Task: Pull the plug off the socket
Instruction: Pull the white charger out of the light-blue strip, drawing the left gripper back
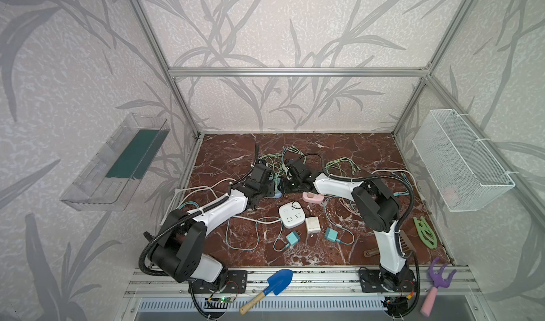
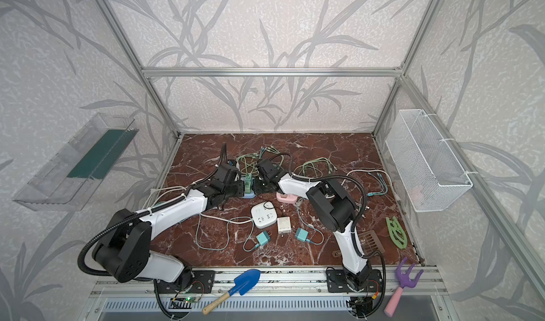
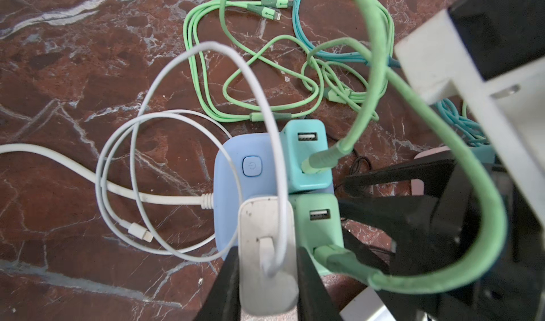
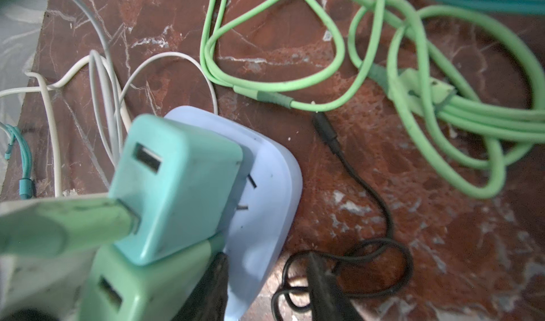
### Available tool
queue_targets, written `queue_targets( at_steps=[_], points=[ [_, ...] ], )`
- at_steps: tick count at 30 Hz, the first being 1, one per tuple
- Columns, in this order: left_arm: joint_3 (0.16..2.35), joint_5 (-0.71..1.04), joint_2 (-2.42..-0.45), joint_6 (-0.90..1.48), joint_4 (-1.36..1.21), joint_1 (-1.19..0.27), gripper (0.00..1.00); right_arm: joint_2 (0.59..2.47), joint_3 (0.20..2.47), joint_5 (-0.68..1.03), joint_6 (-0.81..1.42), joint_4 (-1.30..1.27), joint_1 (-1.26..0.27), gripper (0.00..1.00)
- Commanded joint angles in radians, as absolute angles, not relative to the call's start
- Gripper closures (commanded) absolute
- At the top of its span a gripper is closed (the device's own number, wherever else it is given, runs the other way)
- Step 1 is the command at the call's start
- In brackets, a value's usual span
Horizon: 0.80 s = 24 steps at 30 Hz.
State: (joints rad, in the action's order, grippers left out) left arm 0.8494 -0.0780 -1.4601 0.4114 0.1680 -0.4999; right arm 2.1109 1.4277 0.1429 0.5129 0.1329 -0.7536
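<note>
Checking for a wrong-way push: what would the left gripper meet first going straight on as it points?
The left gripper clamps the white plug; beyond it, likely the blue socket.

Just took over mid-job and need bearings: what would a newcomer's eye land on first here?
The left gripper is clamped on the white charger, which stands in the light-blue socket in the middle of the marble table. A teal charger and a green charger crowd the same socket, with the right gripper reaching in from the other side. Loose green cables tangle behind.
</note>
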Motion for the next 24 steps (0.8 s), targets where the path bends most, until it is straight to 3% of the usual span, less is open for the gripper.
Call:
queue_targets(
  at_steps=[1,24],
  points=[
    [0.909,-0.052,-1.399,0.426,0.138,-0.508,0.77,2.169,1.404,0.075,0.471,0.288,-0.767,0.56],
    [0.899,-0.076,-1.414,0.425,0.129,-0.509,0.77,2.196,1.460,0.008,0.373,0.386,-0.792,0.55]
  ],
)
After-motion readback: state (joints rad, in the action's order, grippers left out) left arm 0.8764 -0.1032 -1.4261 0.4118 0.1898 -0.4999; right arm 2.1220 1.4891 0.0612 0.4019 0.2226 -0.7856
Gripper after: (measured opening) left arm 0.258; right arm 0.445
